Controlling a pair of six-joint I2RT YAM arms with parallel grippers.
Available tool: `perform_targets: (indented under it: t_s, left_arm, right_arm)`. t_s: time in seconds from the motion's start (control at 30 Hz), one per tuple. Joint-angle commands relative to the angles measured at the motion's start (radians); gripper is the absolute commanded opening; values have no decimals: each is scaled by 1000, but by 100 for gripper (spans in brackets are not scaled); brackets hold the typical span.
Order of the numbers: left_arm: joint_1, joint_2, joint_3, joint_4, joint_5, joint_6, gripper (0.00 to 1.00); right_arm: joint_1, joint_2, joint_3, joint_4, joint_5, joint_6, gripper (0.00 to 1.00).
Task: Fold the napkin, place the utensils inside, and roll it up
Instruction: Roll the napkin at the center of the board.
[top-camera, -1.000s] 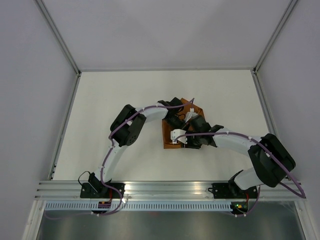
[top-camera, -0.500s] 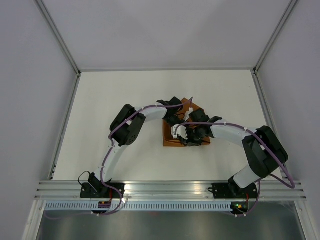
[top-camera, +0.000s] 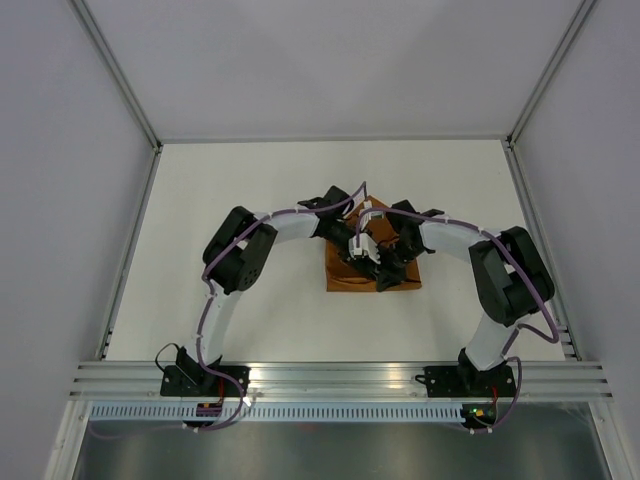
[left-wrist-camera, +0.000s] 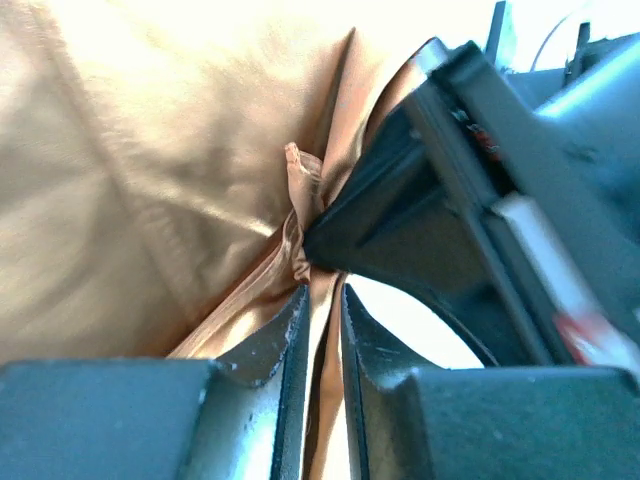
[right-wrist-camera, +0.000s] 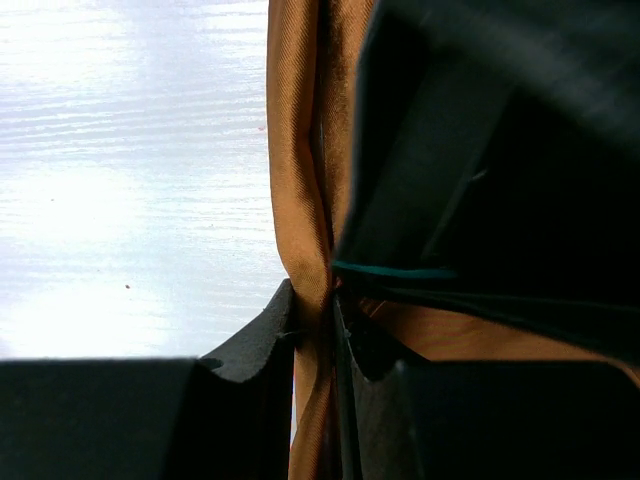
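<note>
Folding step, likely: left gripper (left-wrist-camera: 322, 300), right gripper (right-wrist-camera: 322, 315) both clenched on thin rust-brown cloth napkin (top-camera: 345, 277); next, carry edge across, release.

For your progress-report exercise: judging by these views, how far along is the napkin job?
Not done: the napkin is still being folded. In hand: the left gripper and right gripper each pinch a cloth fold. Left: no knife is visible, placement unclear; no finished roll.

The napkin (top-camera: 345, 278) is plain rust-brown, shining paler gold in the left wrist view. The table (top-camera: 220, 190) is white, faintly grained. The left arm (top-camera: 222, 314) and right arm (top-camera: 489, 340) are white and black, with purple cables (top-camera: 203, 318).
</note>
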Motion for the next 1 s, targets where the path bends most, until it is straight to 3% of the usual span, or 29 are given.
perform_targets:
  t_s: [0.0,0.23,0.5,0.73,0.97]
  left_arm:
    - [51,-125,-58,247,-17,-172,22]
    - [108,-264,-208,413,-253,-263,16]
    - [124,-575,-550,678,-663,-255,9]
    - [1,-800,-824,904,-951,-72,18]
    - [-240,-831,-886,936,-1114,270,23]
  right_arm:
    - [-13,90,-10,-152,-12,-72,14]
    - [-45,183,67,-249,-46,-120,14]
    - [-94,289,171,-367,-75,-174,14]
    - [-136,360,245,-443,-95,-200,14]
    - [-152,399,277,-471,-109,-201,15]
